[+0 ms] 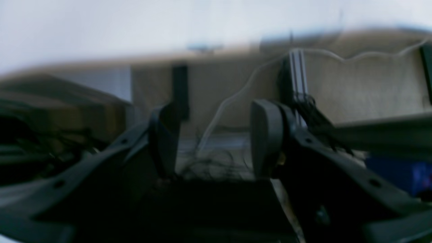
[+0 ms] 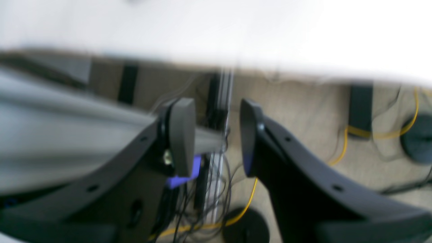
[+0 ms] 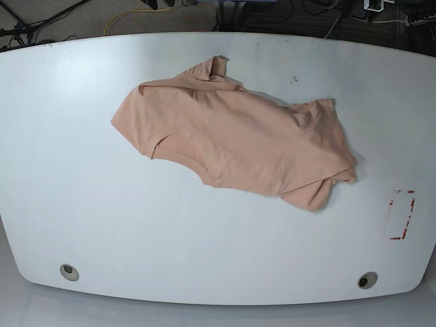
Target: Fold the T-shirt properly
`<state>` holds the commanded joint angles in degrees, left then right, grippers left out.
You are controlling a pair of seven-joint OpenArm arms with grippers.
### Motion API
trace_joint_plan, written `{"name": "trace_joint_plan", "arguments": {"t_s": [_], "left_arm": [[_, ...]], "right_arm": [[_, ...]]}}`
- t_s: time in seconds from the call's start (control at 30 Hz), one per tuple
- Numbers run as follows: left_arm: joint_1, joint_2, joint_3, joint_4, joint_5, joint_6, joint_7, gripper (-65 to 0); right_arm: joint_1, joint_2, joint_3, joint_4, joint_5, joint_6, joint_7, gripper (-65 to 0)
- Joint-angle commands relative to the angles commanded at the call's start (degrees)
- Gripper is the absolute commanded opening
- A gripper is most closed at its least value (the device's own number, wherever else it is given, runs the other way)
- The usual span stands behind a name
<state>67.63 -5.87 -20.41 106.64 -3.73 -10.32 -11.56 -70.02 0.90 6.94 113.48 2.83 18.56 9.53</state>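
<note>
On the white table (image 3: 82, 225) T-shirt (image 3: 238, 139) lies crumpled; left gripper (image 1: 216, 141) and right gripper (image 2: 216, 135) both gape empty, so spread it flat first.

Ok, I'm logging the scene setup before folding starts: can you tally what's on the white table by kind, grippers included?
T-shirt, peach, lying crumpled and unfolded: 1
Round holes near the table's front edge: 2
Red marking on the table: 1
Grippers, both with fingers apart and empty, left gripper and right gripper: 2
Total: 6
</note>
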Motion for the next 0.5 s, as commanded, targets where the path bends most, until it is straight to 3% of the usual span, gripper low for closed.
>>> {"name": "trace_joint_plan", "arguments": {"t_s": [0.5], "left_arm": [[-1.46, -0.01, -0.7, 6.28, -0.11, 0.08, 0.94, -34.6]], "right_arm": [[1.34, -0.7, 1.45, 6.48, 0.29, -0.29, -0.34, -44.2]]}}
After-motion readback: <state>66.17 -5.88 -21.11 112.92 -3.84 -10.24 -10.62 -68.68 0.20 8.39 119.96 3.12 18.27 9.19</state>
